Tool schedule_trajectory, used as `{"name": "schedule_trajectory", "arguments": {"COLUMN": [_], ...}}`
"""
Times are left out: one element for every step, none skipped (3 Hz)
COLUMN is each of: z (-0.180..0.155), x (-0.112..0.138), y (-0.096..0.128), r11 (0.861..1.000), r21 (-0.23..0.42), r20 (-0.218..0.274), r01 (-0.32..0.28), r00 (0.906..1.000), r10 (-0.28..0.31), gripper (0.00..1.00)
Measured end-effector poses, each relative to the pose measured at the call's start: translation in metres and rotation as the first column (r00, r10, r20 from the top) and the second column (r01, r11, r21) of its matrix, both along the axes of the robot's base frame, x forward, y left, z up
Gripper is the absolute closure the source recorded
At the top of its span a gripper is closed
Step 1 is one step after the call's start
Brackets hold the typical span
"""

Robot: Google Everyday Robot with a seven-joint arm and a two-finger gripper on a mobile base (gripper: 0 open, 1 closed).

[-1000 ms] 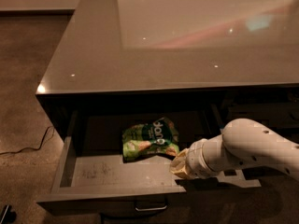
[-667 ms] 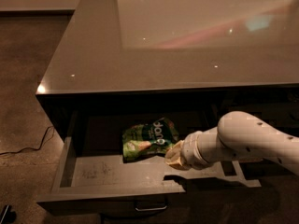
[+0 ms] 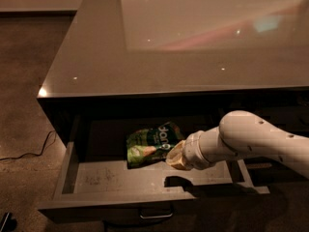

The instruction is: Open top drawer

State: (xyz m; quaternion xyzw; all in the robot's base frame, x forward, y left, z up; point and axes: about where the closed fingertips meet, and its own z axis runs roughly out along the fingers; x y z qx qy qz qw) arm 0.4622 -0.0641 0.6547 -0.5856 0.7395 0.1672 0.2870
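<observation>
Grey-floored top drawer standing open, green bag inside, gripper beside it, grip unclear

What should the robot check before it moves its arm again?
1. top drawer pulled out, grey floor showing: ok.
2. handle free, nothing on it: ok.
3. gripper over the open drawer, beside the green snack bag; clear of the bag: cannot tell.
4. arm clear of the drawer's right side: cannot tell.
5. cable on the floor, away from the drawer: ok.
</observation>
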Motion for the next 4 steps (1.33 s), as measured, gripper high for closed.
{"name": "schedule_trajectory", "arguments": {"z": [-0.014,-0.019,-0.018,-0.013], "x": [-0.003,-0.006,-0.013,-0.023], "y": [-0.011,-0.018,-0.026,-0.035], "r11": [0.999,0.998,0.996,0.993], "r21": [-0.036,-0.053,-0.073,-0.094], "r20": [-0.007,-0.007,-0.005,0.001], "r01": [0.02,0.033,0.05,0.064], "r00": [0.9998,0.9994,0.9987,0.9979], "r10": [-0.02,-0.033,-0.05,-0.065], "gripper": [1.0,1.0,1.0,1.0]}}
